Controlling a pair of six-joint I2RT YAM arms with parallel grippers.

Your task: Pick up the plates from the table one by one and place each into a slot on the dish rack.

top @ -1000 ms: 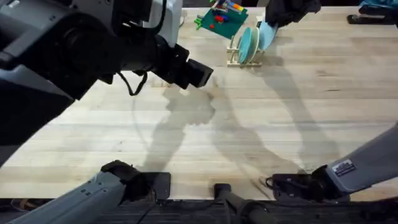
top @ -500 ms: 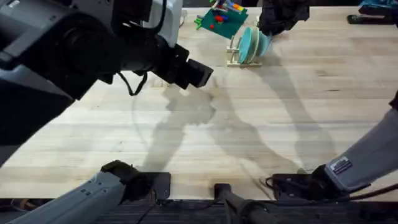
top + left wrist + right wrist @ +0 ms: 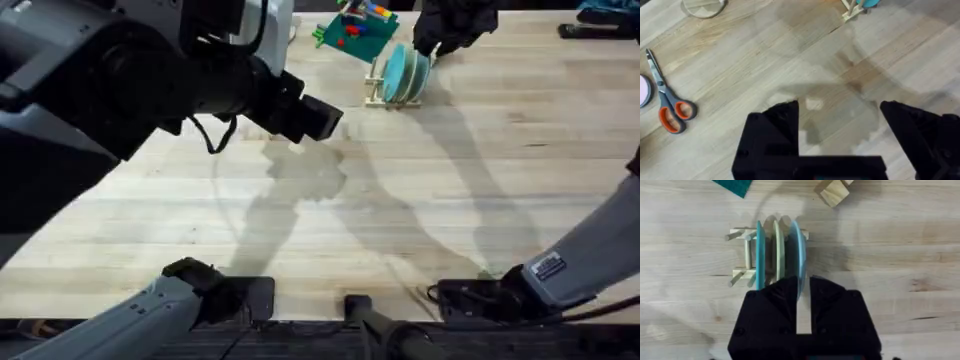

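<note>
Blue plate [image 3: 798, 255] now upright, racked.

Three plates stand on edge in one dish rack [image 3: 742, 255]: a teal plate [image 3: 760, 250], a cream plate [image 3: 778, 250] and a light blue plate [image 3: 796, 252]. There is one pair of scissors [image 3: 666, 97] with orange handles, one pink dish [image 3: 644, 91], one green board [image 3: 355, 30] carrying small coloured pieces, and some wooden blocks [image 3: 832, 191] near the rack. Two robot arms work at the one table [image 3: 400, 200].
</note>
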